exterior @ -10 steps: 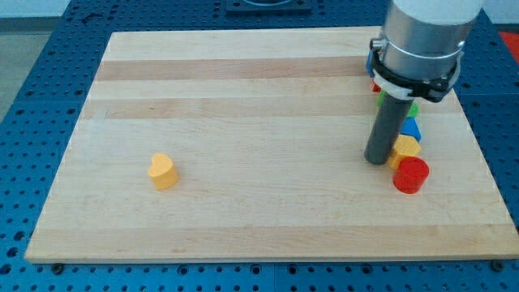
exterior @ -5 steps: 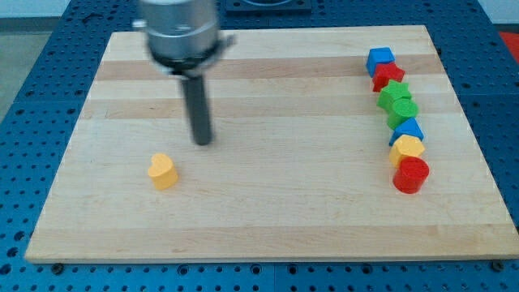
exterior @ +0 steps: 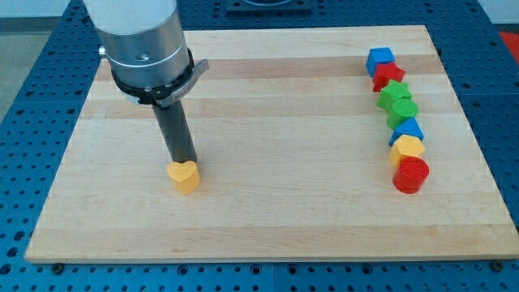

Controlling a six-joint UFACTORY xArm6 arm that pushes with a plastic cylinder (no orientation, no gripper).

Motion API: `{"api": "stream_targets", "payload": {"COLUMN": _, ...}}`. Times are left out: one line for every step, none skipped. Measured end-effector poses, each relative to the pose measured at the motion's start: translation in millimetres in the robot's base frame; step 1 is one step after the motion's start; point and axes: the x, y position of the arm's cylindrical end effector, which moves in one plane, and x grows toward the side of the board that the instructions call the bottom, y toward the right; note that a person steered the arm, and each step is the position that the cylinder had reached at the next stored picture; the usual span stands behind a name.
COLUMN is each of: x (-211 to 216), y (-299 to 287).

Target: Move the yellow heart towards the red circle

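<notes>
Yellow heart [exterior: 185,176] sits touching your tip [exterior: 182,161], which stands at its far side. Push steadily rightward across the desk [exterior: 284,203] toward the red circle [exterior: 410,174], keeping contact centred; there's no claw here.

A pale wooden board [exterior: 268,211] lies on a blue perforated table [exterior: 32,122]. A yellow heart [exterior: 185,176] sits near the board's left side. Along the right edge runs a column of blocks — blue [exterior: 379,60] farthest, a red circle [exterior: 410,174] nearest — well apart from the heart.
</notes>
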Motion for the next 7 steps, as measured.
{"api": "stream_targets", "payload": {"x": -1.5, "y": -51.1}}
{"api": "stream_targets", "payload": {"x": 11.3, "y": -84.4}}
{"api": "stream_targets", "payload": {"x": 29.2, "y": -56.1}}
{"api": "stream_targets", "payload": {"x": 29.2, "y": 5.9}}
{"api": "stream_targets", "payload": {"x": 29.2, "y": 68.6}}
{"api": "stream_targets", "payload": {"x": 30.9, "y": 136.5}}
{"api": "stream_targets", "payload": {"x": 30.9, "y": 163.8}}
